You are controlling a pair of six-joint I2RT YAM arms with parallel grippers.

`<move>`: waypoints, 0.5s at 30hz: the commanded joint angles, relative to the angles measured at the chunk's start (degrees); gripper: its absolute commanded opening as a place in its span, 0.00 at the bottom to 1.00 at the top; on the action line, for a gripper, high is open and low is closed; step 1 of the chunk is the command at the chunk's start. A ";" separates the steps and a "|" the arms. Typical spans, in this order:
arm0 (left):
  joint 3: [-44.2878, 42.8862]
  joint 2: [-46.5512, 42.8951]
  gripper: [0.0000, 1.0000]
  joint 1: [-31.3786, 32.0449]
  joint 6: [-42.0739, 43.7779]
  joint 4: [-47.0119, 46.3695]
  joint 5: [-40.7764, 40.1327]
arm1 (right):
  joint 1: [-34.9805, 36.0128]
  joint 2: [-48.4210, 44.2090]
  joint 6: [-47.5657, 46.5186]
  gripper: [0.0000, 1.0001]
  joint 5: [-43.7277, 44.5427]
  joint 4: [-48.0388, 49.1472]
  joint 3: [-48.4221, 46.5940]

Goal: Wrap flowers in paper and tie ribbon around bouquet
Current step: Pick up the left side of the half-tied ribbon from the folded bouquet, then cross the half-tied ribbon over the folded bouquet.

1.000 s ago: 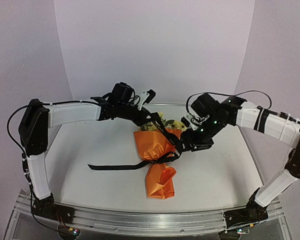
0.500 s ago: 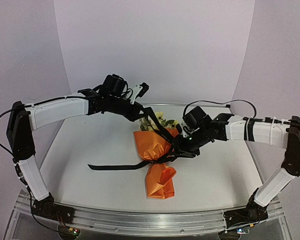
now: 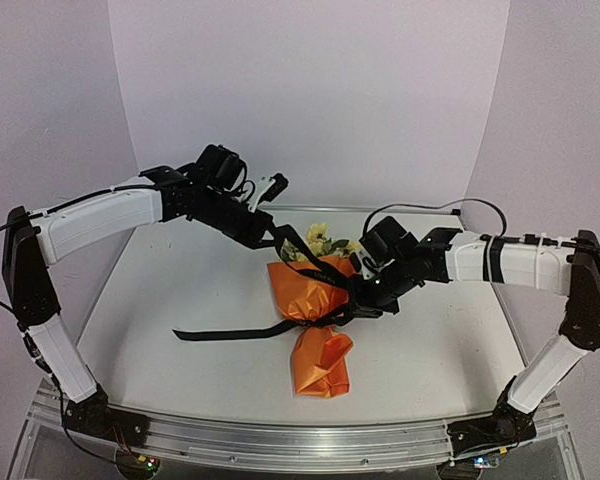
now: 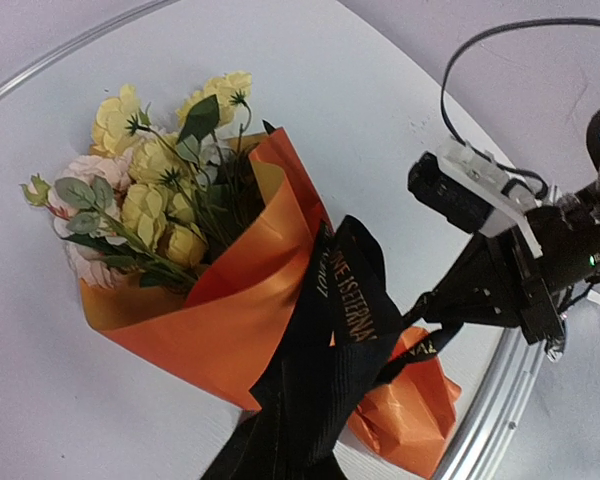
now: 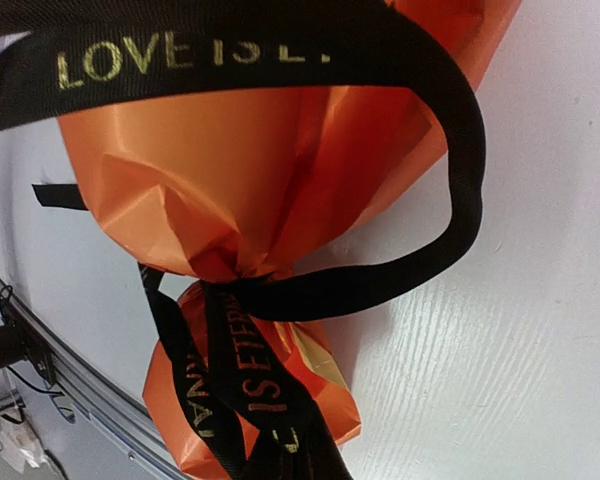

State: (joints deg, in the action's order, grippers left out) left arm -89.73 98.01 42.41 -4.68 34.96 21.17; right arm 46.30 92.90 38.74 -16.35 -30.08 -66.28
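Note:
The bouquet (image 3: 316,330) lies on the white table (image 3: 180,290), a cone of orange paper (image 4: 210,310) pinched at the waist. Its yellow flowers (image 4: 150,190) point to the far side. The black ribbon (image 3: 230,332) circles the waist, and one tail trails left on the table. My left gripper (image 3: 280,235) hangs above the flowers, shut on a ribbon end (image 4: 330,350) that rises taut to it. My right gripper (image 3: 360,297) sits just right of the waist, shut on the other ribbon strand (image 5: 250,370). A slack loop (image 5: 465,190) curves beside the paper. The ribbon hides both sets of fingertips in the wrist views.
An aluminium rail (image 3: 300,440) runs along the table's near edge, and pale walls close off the back and sides. The right arm's black cable (image 3: 420,212) arches above its wrist. The bouquet's twisted lower end (image 3: 322,365) points toward the rail.
My right gripper came down and left to the bouquet's waist and shut on the ribbon. The left arm pulled its ribbon end up and leftward, drawing it tauter.

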 commanded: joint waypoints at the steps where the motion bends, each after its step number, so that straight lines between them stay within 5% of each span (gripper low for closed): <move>1: -0.28 -6.35 0.00 0.00 -4.35 6.82 9.29 | -0.85 1.32 -7.73 0.00 0.64 -4.36 -7.24; 10: 6.12 -12.55 0.00 0.46 -12.28 4.52 27.54 | -2.31 4.89 -11.30 0.00 -1.39 -6.19 -13.15; 15: 10.34 -12.99 0.00 2.68 -22.08 -10.15 36.24 | -2.60 8.50 -8.49 0.00 -4.24 -6.20 -16.26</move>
State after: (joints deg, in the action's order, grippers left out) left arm -82.89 86.63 43.43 -17.21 37.60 46.36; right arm 43.86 98.48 29.30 -17.86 -35.60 -78.06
